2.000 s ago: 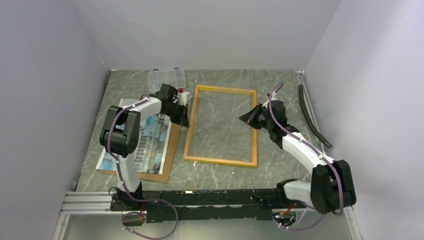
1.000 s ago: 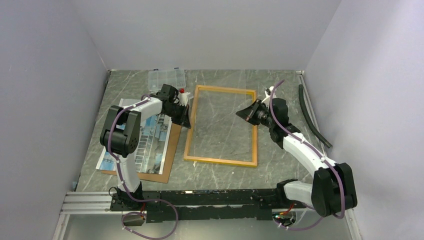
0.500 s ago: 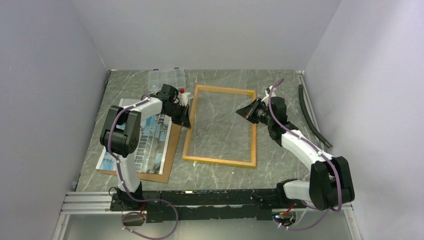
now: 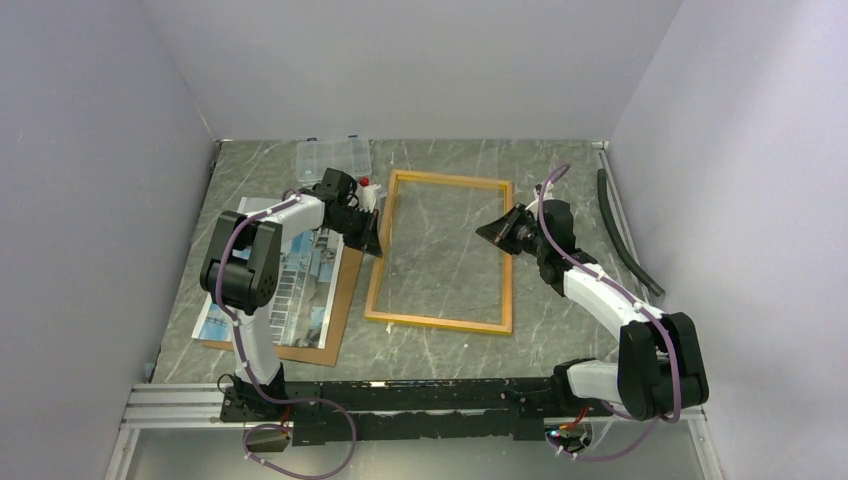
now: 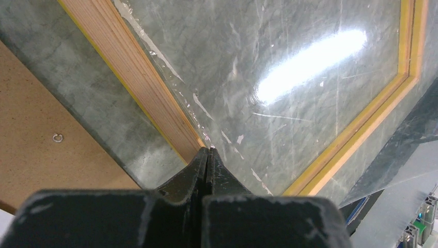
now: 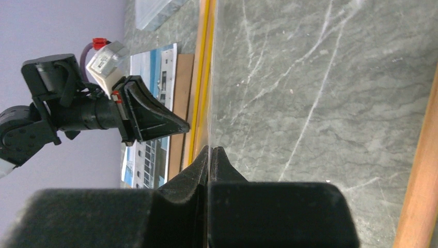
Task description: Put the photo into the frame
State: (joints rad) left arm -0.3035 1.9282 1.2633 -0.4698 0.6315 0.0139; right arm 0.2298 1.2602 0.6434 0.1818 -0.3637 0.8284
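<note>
Frame (image 4: 438, 321) lies flat mid-surface, long axis near to far. Photo (image 4: 305, 290) lies left of it on a brown board (image 4: 342, 305), under the left arm. Left gripper (image 4: 376, 248) is closed at the frame's left rail. Right gripper (image 4: 483, 236) is closed by the right rail. Left arm is nearer the photo.

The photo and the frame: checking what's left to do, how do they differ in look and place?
The photo is a solid print of a pale building under blue sky; the frame is only a yellow-orange border with the marble table showing through. The photo lies at the left on a brown board, partly under the left arm; the frame lies mid-table, apart from it. Both lie flat and are rectangular, similar in size.
</note>
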